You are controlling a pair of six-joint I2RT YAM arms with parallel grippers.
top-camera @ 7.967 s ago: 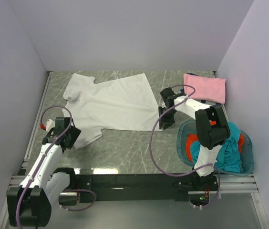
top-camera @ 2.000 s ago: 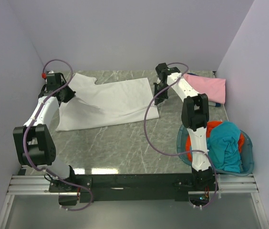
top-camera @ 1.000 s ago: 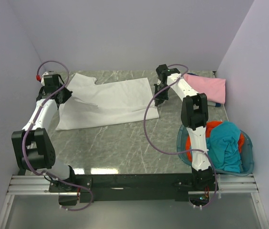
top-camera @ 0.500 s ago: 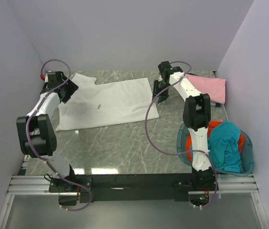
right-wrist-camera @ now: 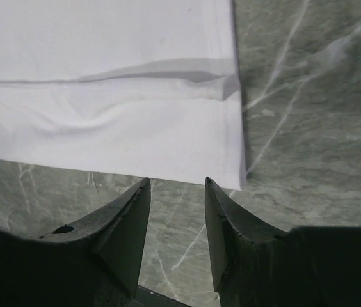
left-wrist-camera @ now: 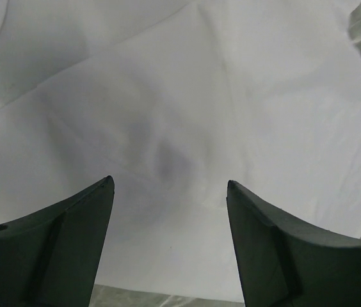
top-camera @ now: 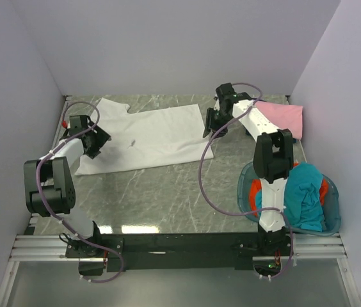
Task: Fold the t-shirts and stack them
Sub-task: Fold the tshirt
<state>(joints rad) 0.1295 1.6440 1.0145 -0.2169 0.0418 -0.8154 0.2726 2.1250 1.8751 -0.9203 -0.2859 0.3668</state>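
White t-shirt (top-camera: 148,135) lies flat on the table (top-camera: 168,192), one empty gripper at each end.
The shirt's long axis runs left-right across the far half of the table, collar end left and hem end right. Basket (top-camera: 240,187) near right holds the teal shirt (top-camera: 305,198) and orange-red shirt (top-camera: 256,192). The folded pink shirt (top-camera: 283,118) sits far right. Left gripper (left-wrist-camera: 169,185) hovers over the left end with jaws wide apart and only cloth beneath, nothing pinched. Right gripper (right-wrist-camera: 176,182) is over the hem's near corner, jaws moderately apart and empty. Judgement: each arm is nearer its own end, so the next fold needs fresh grasps.
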